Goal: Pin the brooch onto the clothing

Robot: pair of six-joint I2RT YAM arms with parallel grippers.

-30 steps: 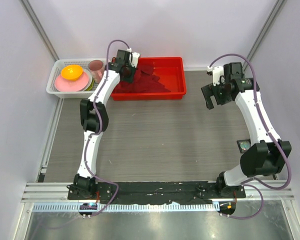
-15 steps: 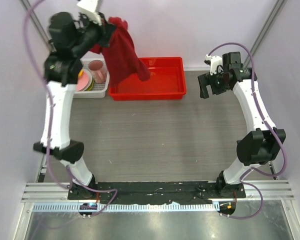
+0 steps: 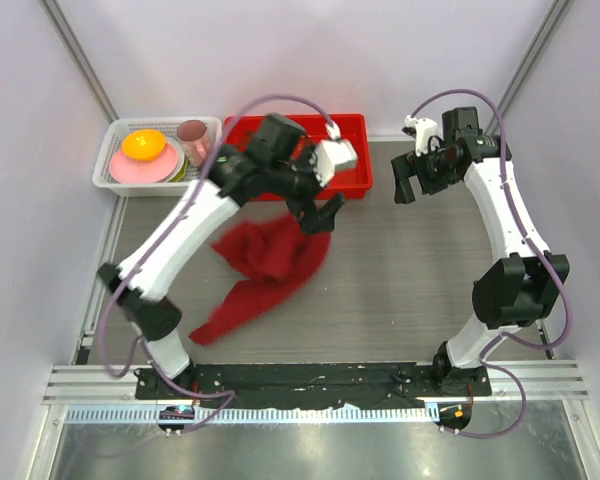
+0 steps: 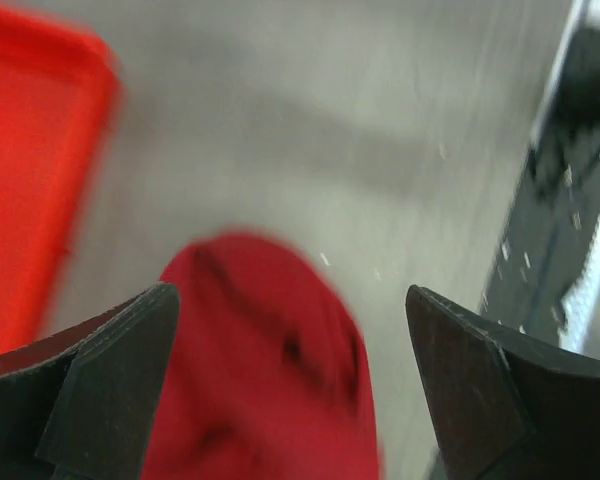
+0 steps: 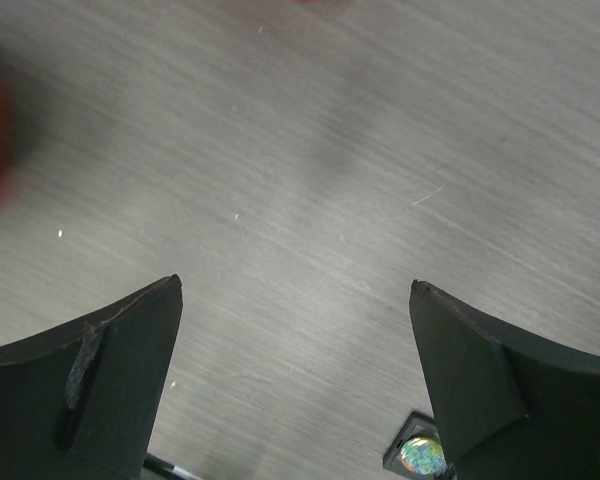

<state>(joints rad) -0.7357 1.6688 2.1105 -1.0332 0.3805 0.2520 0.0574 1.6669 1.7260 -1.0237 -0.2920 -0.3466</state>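
Nearest the bases, the clothing is seen crumpled in the air, falling toward the table, with a tail trailing toward 7 o'clock and the bulk bunched left of centre; no collar or label can be made out. Just above the cloth's 2 o'clock edge the left gripper is held with its jaws spread wide and nothing between them, and in its wrist view the red cloth falls loose beneath. The brooch is caught only at 5 o'clock in the right wrist view, a small iridescent disc in a dark square on bare table, apart from the shirt. Farther back, at 2 o'clock from the cloth, the right gripper is poised over bare table, likewise parted and empty. Beyond, a red tray and a white basket of dishes are set by the far wall. The step in hand is judged to be laying the garment out, which is not yet done. Next, a smooth patch of cloth must be spread and the brooch fetched, probably by the right arm.
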